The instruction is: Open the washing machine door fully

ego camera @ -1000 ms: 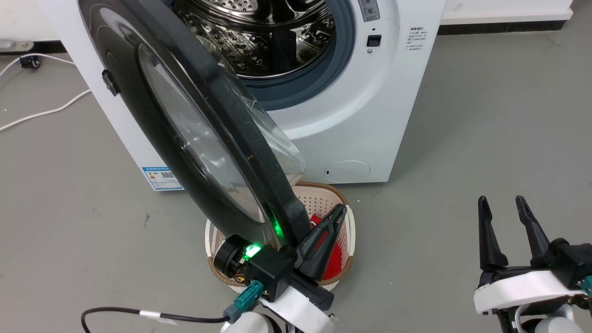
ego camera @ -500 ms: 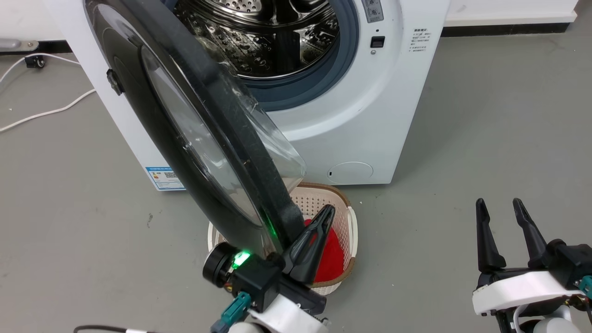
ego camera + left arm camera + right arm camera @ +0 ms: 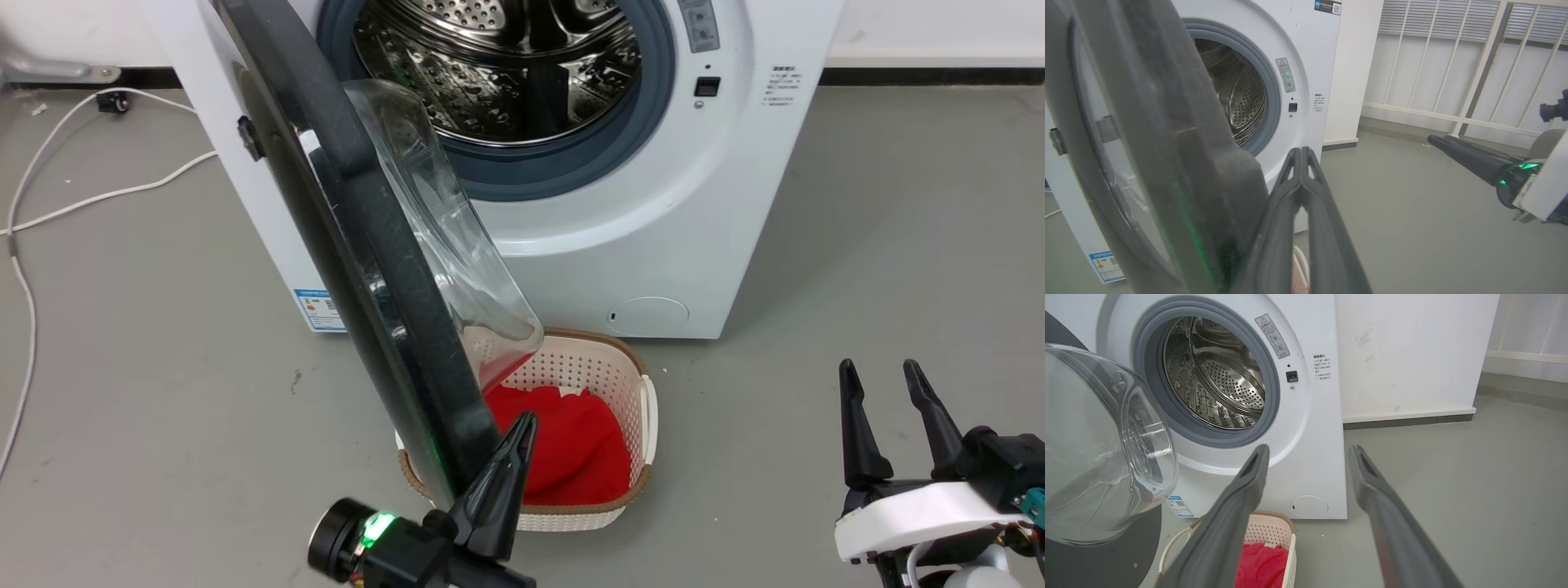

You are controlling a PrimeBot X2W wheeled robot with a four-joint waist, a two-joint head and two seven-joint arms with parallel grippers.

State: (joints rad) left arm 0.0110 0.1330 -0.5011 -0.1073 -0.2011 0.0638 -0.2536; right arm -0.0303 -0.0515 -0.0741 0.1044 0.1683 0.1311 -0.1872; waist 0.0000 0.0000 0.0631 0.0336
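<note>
The white washing machine (image 3: 653,245) stands with its steel drum (image 3: 506,73) exposed. The washing machine door (image 3: 367,245) hangs wide open, seen almost edge-on, and its clear glass bowl (image 3: 441,237) bulges toward the machine. My left gripper (image 3: 525,425) is shut with nothing between its fingers. It rests against the inner side of the door's lower free edge, and its joined fingers (image 3: 1301,152) lie beside the dark rim (image 3: 1167,143). My right gripper (image 3: 878,367) stands open and holds nothing, low at the right, away from the machine. Its fingers (image 3: 1259,457) point at the machine's front (image 3: 1314,457).
A cream perforated basket (image 3: 629,384) holding red cloth (image 3: 571,449) sits on the floor just under the door's free edge, in front of the machine. A white cable (image 3: 106,194) trails across the grey floor at the left. A railing (image 3: 1474,61) lines the far wall.
The door has swung wider, away from the machine, with my left gripper moving along against its edge. The head camera has shifted too. The right gripper stays open in its place.
</note>
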